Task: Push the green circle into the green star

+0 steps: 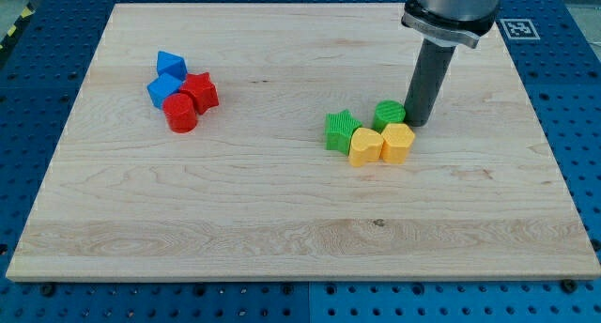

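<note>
The green circle (388, 114) lies right of the board's middle. The green star (341, 130) lies to its left with a small gap between them. My tip (414, 122) is on the board, touching the green circle's right side. A yellow heart-like block (364, 146) and a yellow block (397, 143) lie just below the two green blocks, touching them.
At the view's upper left stands a cluster: two blue blocks (170, 65) (163, 88), a red star (200, 92) and a red cylinder (179, 114). The wooden board (282, 220) sits on a blue perforated table. The arm's grey body (451, 8) hangs at the top right.
</note>
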Tool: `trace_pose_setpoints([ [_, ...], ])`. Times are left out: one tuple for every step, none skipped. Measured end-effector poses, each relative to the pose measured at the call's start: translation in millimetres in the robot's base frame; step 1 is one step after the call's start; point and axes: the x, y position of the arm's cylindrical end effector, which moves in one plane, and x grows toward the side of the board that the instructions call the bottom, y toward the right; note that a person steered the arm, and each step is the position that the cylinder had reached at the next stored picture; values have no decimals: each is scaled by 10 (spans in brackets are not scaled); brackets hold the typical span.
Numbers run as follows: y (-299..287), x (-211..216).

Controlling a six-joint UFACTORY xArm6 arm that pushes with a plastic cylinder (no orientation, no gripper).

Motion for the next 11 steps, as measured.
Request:
trace_pose_setpoints([
  [4, 0],
  [159, 30],
  [253, -72],
  [249, -72],
  [143, -72],
  [-74, -71],
  [-243, -71],
  [-307, -71],
  [-317, -76],
  [-406, -76],
  [-539, -76],
])
